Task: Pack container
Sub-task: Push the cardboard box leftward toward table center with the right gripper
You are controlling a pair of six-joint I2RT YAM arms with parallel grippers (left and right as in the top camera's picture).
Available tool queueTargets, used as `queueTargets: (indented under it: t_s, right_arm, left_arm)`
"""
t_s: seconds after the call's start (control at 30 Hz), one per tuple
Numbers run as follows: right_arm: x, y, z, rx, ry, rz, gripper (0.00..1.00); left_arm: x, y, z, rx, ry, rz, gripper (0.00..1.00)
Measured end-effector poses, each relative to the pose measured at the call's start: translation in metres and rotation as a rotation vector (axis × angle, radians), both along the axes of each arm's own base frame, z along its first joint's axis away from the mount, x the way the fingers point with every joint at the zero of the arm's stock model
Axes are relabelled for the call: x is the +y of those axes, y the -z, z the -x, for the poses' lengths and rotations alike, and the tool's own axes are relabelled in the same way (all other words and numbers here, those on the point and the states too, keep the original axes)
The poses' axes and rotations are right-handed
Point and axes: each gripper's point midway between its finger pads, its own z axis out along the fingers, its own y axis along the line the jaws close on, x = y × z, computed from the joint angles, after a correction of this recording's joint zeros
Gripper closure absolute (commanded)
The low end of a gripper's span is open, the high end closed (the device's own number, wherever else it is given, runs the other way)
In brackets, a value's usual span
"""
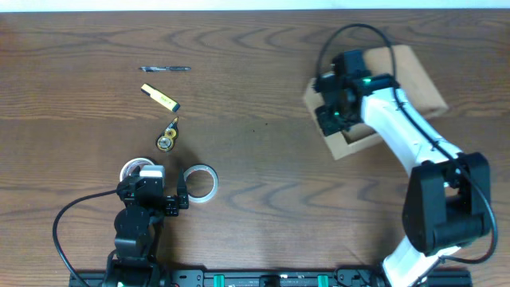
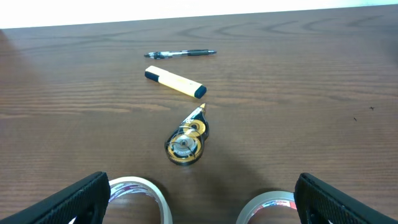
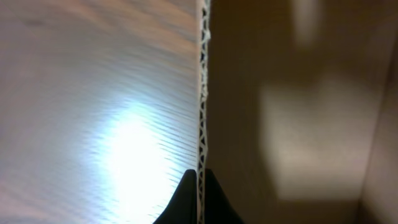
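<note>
Right gripper (image 3: 199,180) pinches the upright wall of the cardboard box (image 1: 414,76), its fingers closed onto the thin edge. That box sits at the table's (image 1: 255,119) far right, skewed, its long axis slanting away toward the right, flap open. Left gripper (image 2: 199,205) hangs wide open, empty, between two tape rolls (image 1: 201,183); beyond lie a marker (image 2: 175,83), a correction-tape dispenser (image 2: 185,140) and a pen (image 2: 180,54).

Pen (image 1: 165,68), highlighter (image 1: 160,96), correction tape (image 1: 167,138), tape roll (image 1: 213,185) and second roll (image 2: 152,193) lie on the table (image 1: 263,159).
</note>
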Motion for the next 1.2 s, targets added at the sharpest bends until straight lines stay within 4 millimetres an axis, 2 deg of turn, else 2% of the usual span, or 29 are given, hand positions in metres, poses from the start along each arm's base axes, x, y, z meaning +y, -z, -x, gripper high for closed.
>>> queueTargets:
  t_s: [0.13,0.3,0.43,0.57,0.67,0.77,0.87,0.93,0.97,1.2]
  right_arm:
    - [0.049,-0.013,0.013,-0.029,-0.254,0.013,0.99]
    - [0.110,-0.016,0.046,-0.079,-0.625,0.076,0.99]
    - [0.150,-0.018,0.067,-0.156,-0.891,0.130,0.99]
    - [0.173,-0.022,0.071,-0.244,-1.069,0.158,0.99]
    - [0.180,-0.025,0.064,-0.302,-1.143,0.176,0.99]
    - [0.176,-0.024,0.051,-0.326,-1.152,0.189,0.99]
    - [0.164,-0.004,0.039,-0.288,-1.138,0.208,0.99]
    - [0.160,0.013,0.039,-0.244,-1.143,0.216,0.99]
    - [0.160,0.015,0.038,-0.242,-1.144,0.218,0.99]
    - [0.161,0.017,0.038,-0.242,-1.149,0.212,0.99]
  left_arm:
    - [0.000,0.000,0.000,0.000,0.000,0.000,0.05]
    - [0.000,0.000,0.000,0.000,0.000,0.000,0.05]
    - [0.000,0.000,0.000,0.000,0.000,0.000,0.05]
    - [0.000,0.000,0.000,0.000,0.000,0.000,0.05]
    - [0.000,0.000,0.000,0.000,0.000,0.000,0.05]
    - [0.000,0.000,0.000,0.000,0.000,0.000,0.05]
    - [0.000,0.000,0.000,0.000,0.000,0.000,0.05]
    - [0.000,0.000,0.000,0.000,0.000,0.000,0.05]
    - [0.000,0.000,0.000,0.000,0.000,0.000,0.05]
    - [0.000,0.000,0.000,0.000,0.000,0.000,0.05]
